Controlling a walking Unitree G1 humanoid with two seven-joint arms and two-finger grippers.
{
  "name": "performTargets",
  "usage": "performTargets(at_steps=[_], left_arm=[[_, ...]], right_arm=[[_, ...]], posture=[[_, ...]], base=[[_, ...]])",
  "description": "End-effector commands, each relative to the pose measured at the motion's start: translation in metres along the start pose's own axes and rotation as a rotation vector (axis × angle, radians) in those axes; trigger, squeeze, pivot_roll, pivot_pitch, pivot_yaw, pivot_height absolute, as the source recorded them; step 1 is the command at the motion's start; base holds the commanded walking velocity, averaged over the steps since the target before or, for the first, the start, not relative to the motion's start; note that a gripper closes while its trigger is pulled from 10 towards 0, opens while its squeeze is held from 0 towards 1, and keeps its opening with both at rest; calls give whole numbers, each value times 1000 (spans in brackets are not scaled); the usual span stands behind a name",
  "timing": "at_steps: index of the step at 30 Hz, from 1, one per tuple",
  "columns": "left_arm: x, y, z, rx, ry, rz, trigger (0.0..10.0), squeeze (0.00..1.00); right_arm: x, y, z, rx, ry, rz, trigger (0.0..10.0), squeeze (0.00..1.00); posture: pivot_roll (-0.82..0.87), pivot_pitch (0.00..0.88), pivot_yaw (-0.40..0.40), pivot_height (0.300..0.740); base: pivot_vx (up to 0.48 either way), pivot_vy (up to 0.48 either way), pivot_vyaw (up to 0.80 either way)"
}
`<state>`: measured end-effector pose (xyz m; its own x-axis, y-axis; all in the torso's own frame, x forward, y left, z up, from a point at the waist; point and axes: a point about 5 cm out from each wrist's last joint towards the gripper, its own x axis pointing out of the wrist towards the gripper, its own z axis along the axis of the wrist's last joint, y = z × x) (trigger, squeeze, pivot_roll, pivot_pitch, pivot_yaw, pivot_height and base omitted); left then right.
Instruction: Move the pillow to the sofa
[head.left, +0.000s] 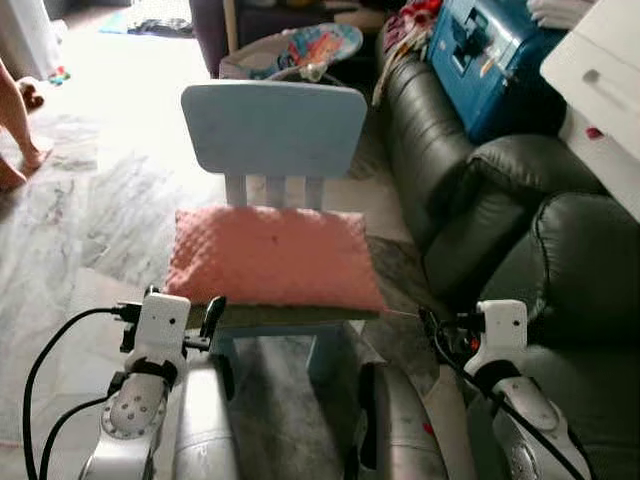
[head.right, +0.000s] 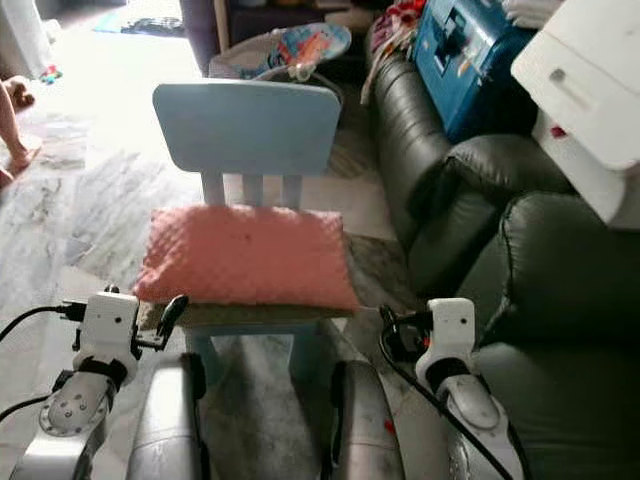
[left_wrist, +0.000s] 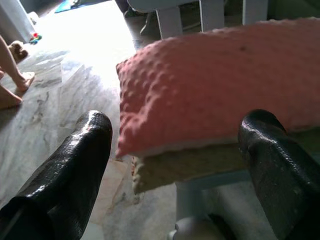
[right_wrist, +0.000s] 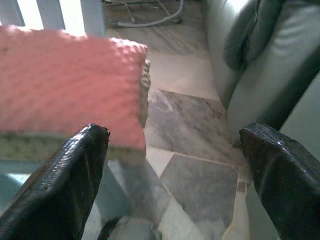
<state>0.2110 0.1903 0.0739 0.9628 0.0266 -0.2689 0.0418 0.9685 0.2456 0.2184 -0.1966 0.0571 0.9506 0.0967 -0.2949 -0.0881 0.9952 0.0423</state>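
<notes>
A pink dimpled pillow (head.left: 272, 255) lies centre-frame on a pale blue child's chair (head.left: 272, 125) — the dark leather sofa (head.left: 500, 215) at right. Both the left gripper (left_wrist: 175, 145) and right gripper (right_wrist: 175, 150) gape wide, holding nothing, perhaps just short of the pillow's near corners.

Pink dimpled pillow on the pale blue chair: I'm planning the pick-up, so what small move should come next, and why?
Probably ease both arms forward until each gripper brackets a near corner of the pink dimpled pillow. The left gripper is open at the pillow's left corner without touching it; the right gripper, open, sits off the right corner. The pillow lies untouched on the pale blue chair.
</notes>
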Motion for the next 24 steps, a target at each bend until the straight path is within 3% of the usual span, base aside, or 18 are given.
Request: performTargets(at_steps=[1,9,24], left_arm=[[1,0,0,-5,2,-2,10000,0],[1,-1,3,-16,-6,5,10000,0],[-1,-1,2,-25,-7,4,10000,0]], right_arm=[[0,-1,2,-5,-6,0,10000,0],[10,-4,16,-40,-45,5,10000,0],[11,-4,17,-48,-49,20,10000,0]], posture=[[-4,23,-73,500],[-8,24,-74,500],[-10,32,-76,500]], base=[[0,0,0],[61,0,0],[428,0,0]])
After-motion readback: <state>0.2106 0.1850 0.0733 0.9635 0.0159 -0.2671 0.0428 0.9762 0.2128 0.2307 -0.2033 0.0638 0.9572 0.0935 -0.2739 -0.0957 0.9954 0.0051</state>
